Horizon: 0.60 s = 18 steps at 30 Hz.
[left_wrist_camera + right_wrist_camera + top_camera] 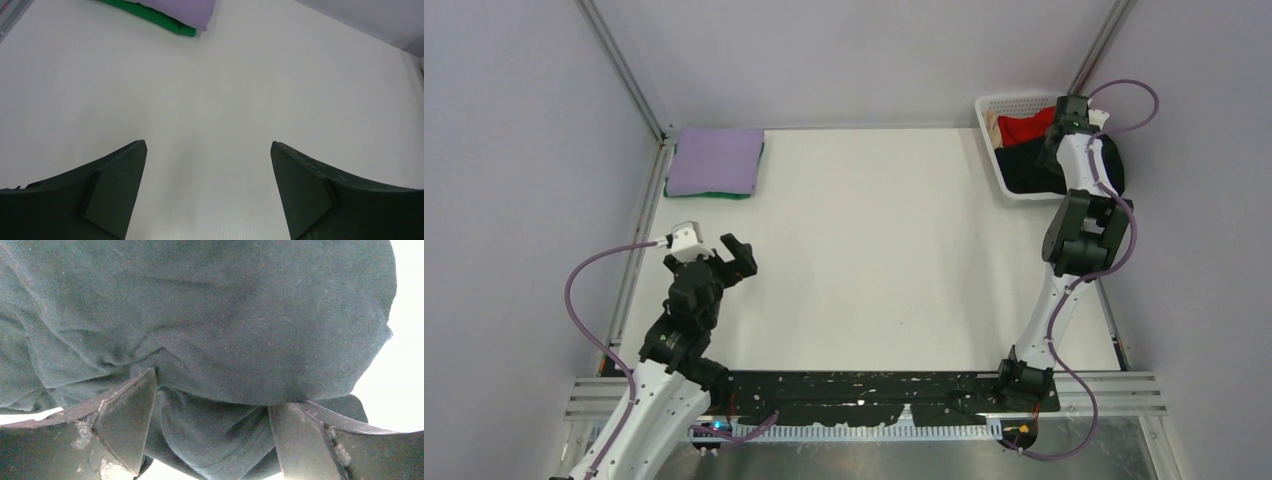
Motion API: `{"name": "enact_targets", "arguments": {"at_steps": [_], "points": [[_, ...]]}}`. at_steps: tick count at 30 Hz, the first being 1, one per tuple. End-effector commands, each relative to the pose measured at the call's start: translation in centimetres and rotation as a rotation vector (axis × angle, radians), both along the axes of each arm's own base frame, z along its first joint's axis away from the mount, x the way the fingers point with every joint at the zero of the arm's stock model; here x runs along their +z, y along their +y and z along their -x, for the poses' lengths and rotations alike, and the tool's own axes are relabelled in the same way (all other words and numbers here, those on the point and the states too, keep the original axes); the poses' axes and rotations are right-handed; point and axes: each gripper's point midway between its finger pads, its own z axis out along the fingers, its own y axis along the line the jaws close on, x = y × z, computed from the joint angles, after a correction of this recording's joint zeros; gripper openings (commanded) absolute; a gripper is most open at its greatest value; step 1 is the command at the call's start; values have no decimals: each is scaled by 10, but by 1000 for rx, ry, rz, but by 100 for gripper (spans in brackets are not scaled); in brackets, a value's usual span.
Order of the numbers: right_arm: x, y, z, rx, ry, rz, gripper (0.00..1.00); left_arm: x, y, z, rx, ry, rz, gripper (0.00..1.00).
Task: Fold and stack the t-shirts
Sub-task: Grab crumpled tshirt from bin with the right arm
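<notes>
A folded lavender t-shirt (714,160) lies on a folded green t-shirt (724,194) at the table's far left; both also show in the left wrist view as lavender (185,9) over green (167,21). A red t-shirt (1024,128), a black t-shirt (1024,172) and a strip of beige cloth (992,122) fill the white basket (996,102) at the far right. My right gripper (212,390) is down in the basket, its jaws wide, straddling a bunched fold of the black t-shirt (215,330). My left gripper (719,255) hovers open over bare table, nothing between its fingers (120,185).
Metal frame posts rise at the far left (629,70) and far right (1099,45) corners. The right arm (1084,230) reaches up along the table's right edge. A black base rail (874,390) runs along the near edge.
</notes>
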Motion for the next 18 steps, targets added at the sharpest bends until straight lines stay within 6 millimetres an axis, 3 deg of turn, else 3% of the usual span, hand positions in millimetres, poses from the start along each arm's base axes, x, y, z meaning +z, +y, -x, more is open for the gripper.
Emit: {"name": "enact_targets", "arguments": {"at_steps": [1, 2, 5, 7, 10, 12, 14, 15, 16, 17, 18], "points": [[8, -2, -15, 22, -23, 10, 82, 14, 2, -4, 30, -69, 36, 99], [8, -2, -18, 32, -26, 14, 79, 14, 3, -4, 30, -69, 36, 99], [9, -5, -24, 41, -43, 28, 44, 15, 4, -3, 36, -70, 34, 99], [19, -8, -27, 42, -65, 50, 27, 16, 6, -2, 42, -74, 34, 99], [45, -9, -32, 53, -131, 76, 12, 18, 6, -1, 43, -84, 40, 99], [72, -8, -35, 70, -193, 92, 6, 18, 7, 0, 44, -89, 42, 99], [117, -3, -32, 92, -283, 119, 5, 18, 7, 1, 44, -91, 45, 99], [130, -3, -31, 100, -308, 144, 5, 19, 7, 1, 44, -94, 48, 99], [158, 2, -26, 106, -359, 172, 5, 19, 6, 2, 43, -94, 50, 99], [169, 3, -25, 119, -384, 195, 5, 19, 6, 2, 41, -95, 51, 99], [198, 10, -18, 131, -441, 216, 5, 19, 6, 2, 42, -98, 55, 99]]}}
